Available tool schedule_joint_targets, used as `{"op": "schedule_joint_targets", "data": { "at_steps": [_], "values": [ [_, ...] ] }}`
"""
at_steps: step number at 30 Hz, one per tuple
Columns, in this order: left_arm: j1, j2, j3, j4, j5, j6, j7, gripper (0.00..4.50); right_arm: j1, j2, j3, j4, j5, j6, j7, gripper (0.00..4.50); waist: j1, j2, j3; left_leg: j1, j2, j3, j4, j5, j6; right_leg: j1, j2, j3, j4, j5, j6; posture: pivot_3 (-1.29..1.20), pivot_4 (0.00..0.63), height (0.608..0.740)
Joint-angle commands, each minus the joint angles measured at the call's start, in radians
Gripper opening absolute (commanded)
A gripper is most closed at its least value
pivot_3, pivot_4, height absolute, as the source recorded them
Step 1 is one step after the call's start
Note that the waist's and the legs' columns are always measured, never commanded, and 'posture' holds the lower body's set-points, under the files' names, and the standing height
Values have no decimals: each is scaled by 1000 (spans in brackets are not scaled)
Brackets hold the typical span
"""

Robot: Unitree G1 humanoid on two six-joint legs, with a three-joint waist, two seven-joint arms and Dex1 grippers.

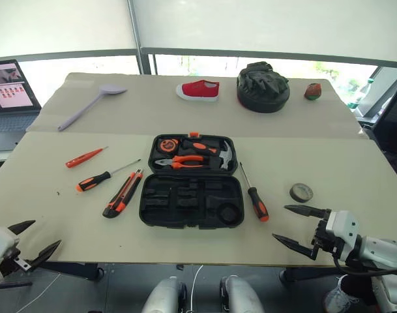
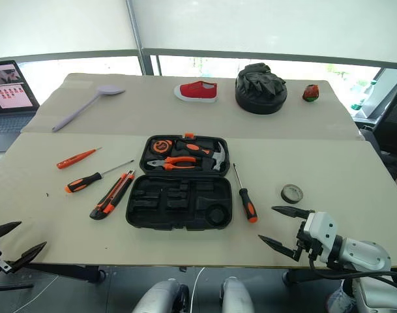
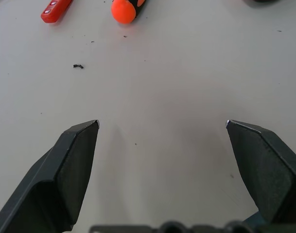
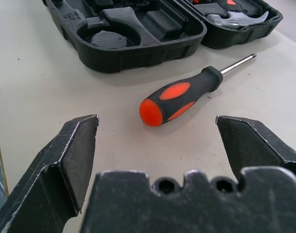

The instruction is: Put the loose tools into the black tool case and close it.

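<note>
- Left eye view gives you the black tool case (image 1: 190,180) lying open at the table's (image 1: 328,163) centre, with pliers (image 1: 182,161) and hammer (image 1: 219,155) in its far half.
- At its 9 o'clock you have the utility knife (image 1: 122,193), a black-and-orange screwdriver (image 1: 97,179) and the all orange-red screwdriver (image 1: 84,157).
- At 3 o'clock lies another black-and-orange screwdriver (image 1: 255,196), with the grey tape roll (image 1: 301,192) beyond it.
- Your right gripper (image 1: 297,226) sits at the 5 o'clock table edge, spread wide, empty.
- Your left gripper (image 1: 32,240) sits at the 7 o'clock corner, spread, empty.
</note>
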Motion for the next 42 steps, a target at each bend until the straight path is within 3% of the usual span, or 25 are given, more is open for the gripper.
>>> {"op": "schedule_joint_targets", "data": {
  "at_steps": [1, 4, 7, 11, 19, 23, 28, 34, 37, 41, 42],
  "values": [
    [10, 11, 46, -62, -56, 59, 9, 4500, -43, 13, 4, -9, 15, -22, 0, 4485, 0, 0, 0, 0, 0, 0, 0, 0, 0, 0, 0, 0, 0, 0, 0, 0, 150, 740],
    [-29, -1, 105, -158, -242, 335, 80, 4500, -118, 73, 15, -24, 86, -6, -13, 4485, -3, -2, 0, 0, 1, 0, 1, 0, 0, 0, 1, 0, 0, 0, 0, 0, 150, 740],
    [71, -3, 138, -125, -194, 422, 99, 4500, -157, 107, 31, -104, 176, 69, -11, 4485, -9, -1, 0, 0, 3, 0, 2, 0, 0, 0, 2, -1, 1, 0, 0, 0, 150, 740],
    [97, -17, 206, -145, -222, 540, 182, 4500, -186, 144, 46, -159, 186, 86, -47, 4485, -23, -1, 0, 2, 4, 0, 1, -1, 6, 0, 4, -3, 2, 0, -1, 0, 150, 740],
    [-66, 80, 140, -345, -280, 812, 260, 4500, -208, 165, 95, -259, 196, 185, -110, 4485, 10, -2, 0, 0, 6, -1, 10, -5, -3, 0, 0, -13, 1, 1, -2, 0, 150, 740],
    [-295, 165, -48, -327, -238, 901, 286, 4500, -257, 183, 137, -299, 192, 232, -141, 4485, 10, -2, -1, 1, 6, -1, 11, -5, -4, 0, 1, -14, 3, 2, -3, 0, 150, 740],
    [-660, 226, -377, -112, -96, 877, 177, 4500, -324, 213, 162, -337, 225, 314, -194, 4485, 1, -2, 0, -1, 5, -1, 10, -1, -3, -2, 10, -17, 7, 3, -5, 0, 150, 740],
    [-887, 191, -610, 177, 82, 740, 68, 4500, -329, 224, 164, -341, 235, 298, -170, 4485, -20, -2, 0, -4, 3, 2, 9, 0, 2, -7, 10, -16, 15, 3, -5, 0, 150, 740],
    [-941, 177, -642, 261, 108, 707, 15, 3822, -324, 222, 171, -358, 241, 294, -147, 4500, -23, -2, 0, -7, 3, 3, 11, 0, 2, -11, 10, -16, 15, 3, -5, 0, 150, 740],
    [-963, 188, -639, 306, 116, 682, -47, 2307, -329, 226, 175, -365, 251, 292, -125, 4500, -21, -2, 0, -8, 3, 3, 12, 0, 3, -13, 9, -16, 15, 3, -5, 0, 150, 740],
    [-960, 193, -631, 311, 116, 677, -61, 2098, -326, 224, 177, -366, 252, 292, -118, 4500, -21, -2, 0, -8, 3, 3, 12, 0, 3, -13, 9, -16, 15, 3, -5, 0, 150, 740]
  ]
}}
